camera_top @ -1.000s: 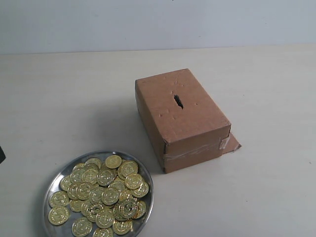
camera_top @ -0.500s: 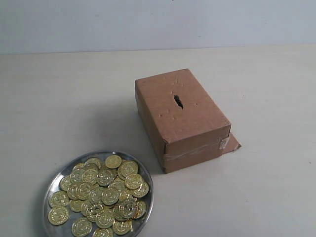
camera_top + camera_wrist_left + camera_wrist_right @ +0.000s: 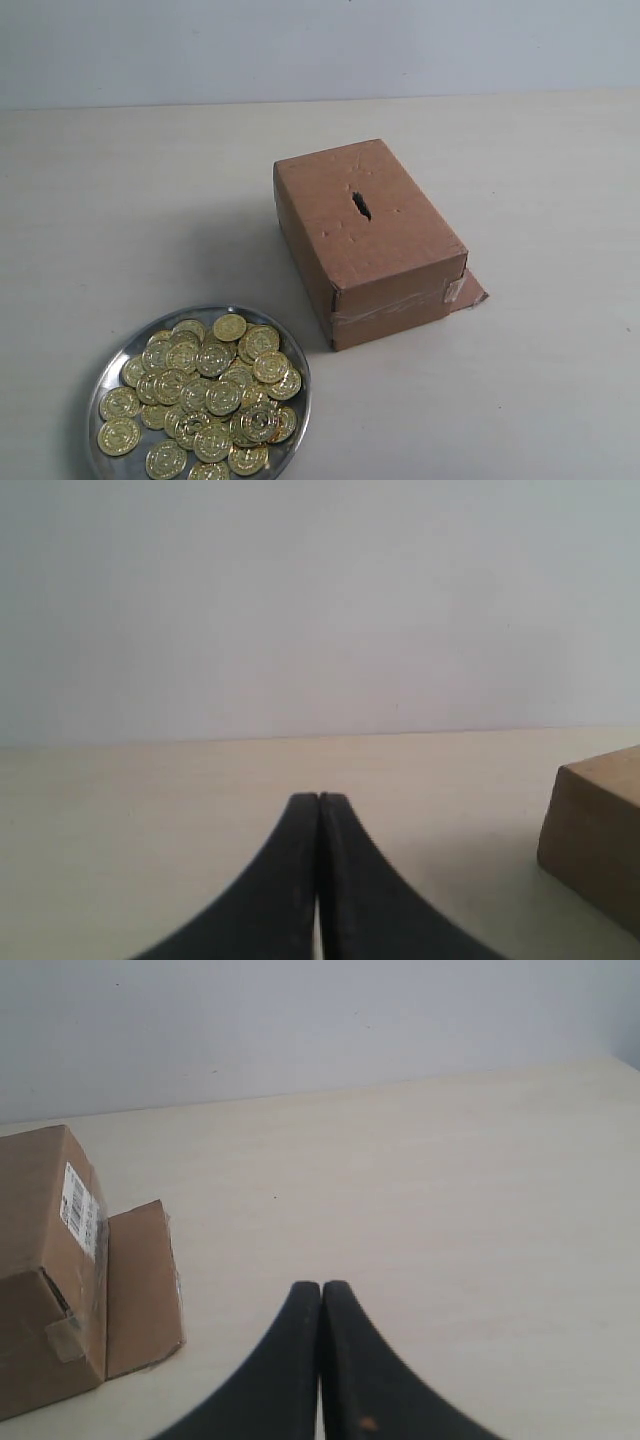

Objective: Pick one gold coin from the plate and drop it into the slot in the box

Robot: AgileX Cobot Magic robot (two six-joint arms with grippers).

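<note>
Gold coins (image 3: pixel 205 390), dozens, heap one plate (image 3: pixel 112 362) beside one box (image 3: pixel 390 250); left pincer (image 3: pixel 318 800) and right pincer (image 3: pixel 321 1288) clenched empty.

Soft even light, faint shadow beside box (image 3: pixel 365 235), wrist views perhaps hazy

I'm seeing the plate (image 3: pixel 110 372) sitting lower left on the table (image 3: pixel 120 200), heaped with gold coins (image 3: pixel 205 390). The box (image 3: pixel 390 260) is lying near it on the right, slot (image 3: pixel 360 205) facing up, flap (image 3: pixel 470 293) sticking out at its base.
</note>
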